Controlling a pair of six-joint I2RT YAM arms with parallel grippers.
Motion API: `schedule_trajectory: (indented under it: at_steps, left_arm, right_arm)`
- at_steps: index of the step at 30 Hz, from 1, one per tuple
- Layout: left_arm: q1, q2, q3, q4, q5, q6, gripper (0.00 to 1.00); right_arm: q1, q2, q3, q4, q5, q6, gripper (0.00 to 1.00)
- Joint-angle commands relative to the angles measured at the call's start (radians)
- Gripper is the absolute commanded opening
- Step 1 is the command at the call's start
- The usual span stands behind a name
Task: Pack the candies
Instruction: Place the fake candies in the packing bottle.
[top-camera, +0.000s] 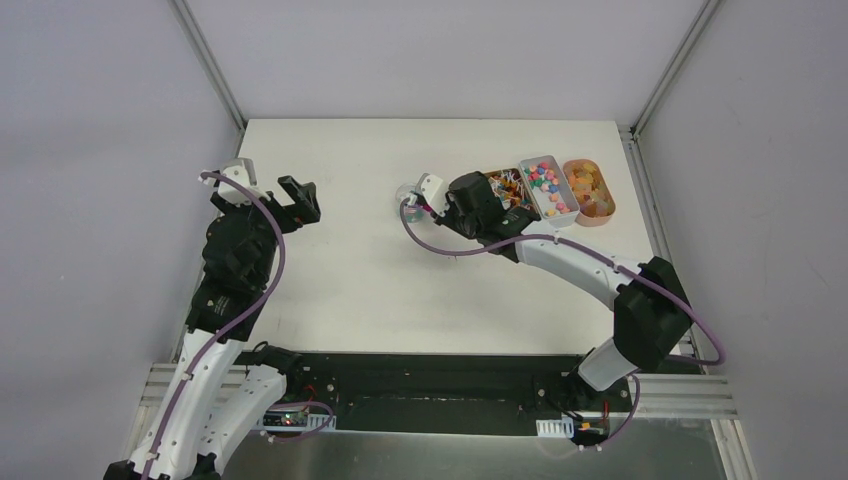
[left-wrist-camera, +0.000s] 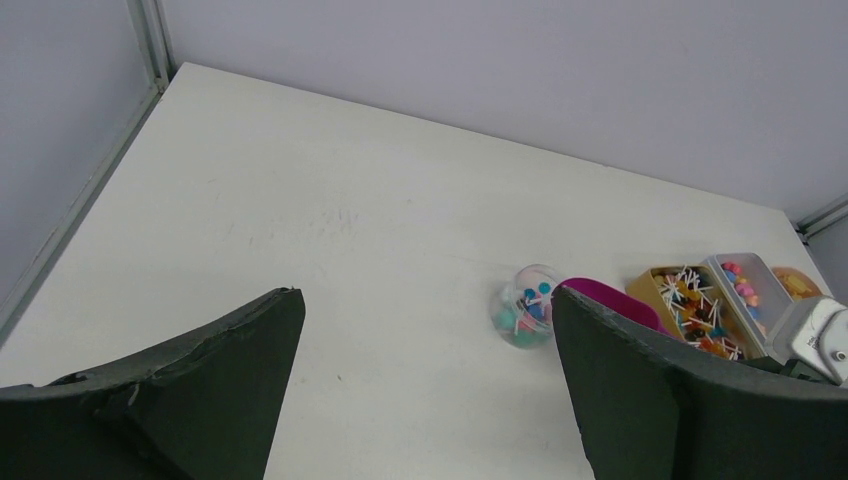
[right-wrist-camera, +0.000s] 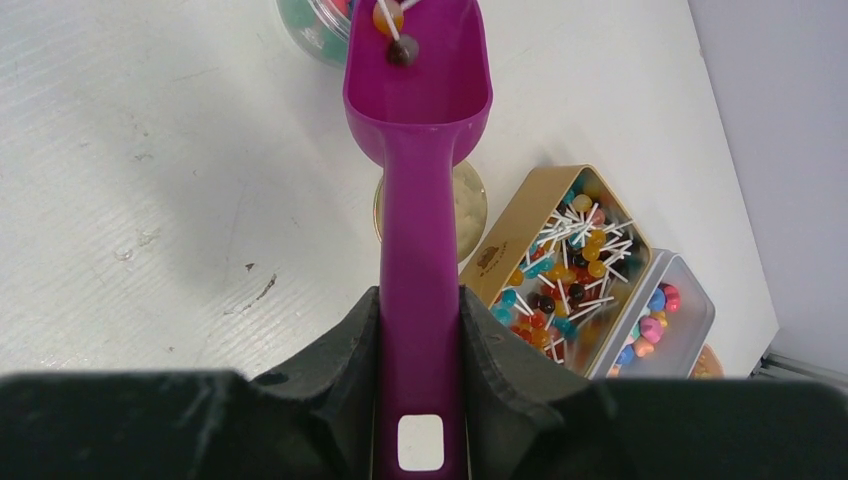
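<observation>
The candies (right-wrist-camera: 655, 318) lie in a grey tin (top-camera: 556, 213) at the back right; they also show in the top view (top-camera: 545, 185) and the left wrist view (left-wrist-camera: 741, 280). My right gripper (right-wrist-camera: 420, 300) is shut on the handle of a purple scoop (right-wrist-camera: 420, 170). The scoop's bowl holds two small lollipops (right-wrist-camera: 396, 35) and reaches to a clear round jar (right-wrist-camera: 315, 25) with coloured sweets inside (left-wrist-camera: 525, 305). My left gripper (left-wrist-camera: 425, 305) is open and empty, well left of the jar (top-camera: 404, 196); in the top view it (top-camera: 298, 198) hangs at the table's left side.
A gold tin (right-wrist-camera: 520, 225) full of small lollipops (right-wrist-camera: 560, 265) stands next to the grey tin. An orange container (top-camera: 589, 190) is at the far right. A round gold lid (right-wrist-camera: 473, 205) lies under the scoop's neck. Walls close the table on three sides.
</observation>
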Motion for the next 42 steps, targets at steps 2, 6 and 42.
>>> schedule_trajectory:
  at_steps: [2, 6, 42]
  left_arm:
    - [-0.012, -0.015, 0.0, 0.032, -0.023, 0.02, 0.99]
    - [-0.012, -0.015, -0.001, 0.033, -0.029, 0.022, 0.99]
    - [-0.013, 0.102, -0.036, 0.135, 0.169, -0.045, 0.95]
  right_arm:
    - [0.012, 0.002, 0.059, 0.001, 0.039, -0.014, 0.0]
    - [0.022, 0.01, 0.084, -0.028, 0.051, -0.021, 0.0]
    - [-0.001, -0.216, 0.071, -0.152, 0.218, -0.035, 0.0]
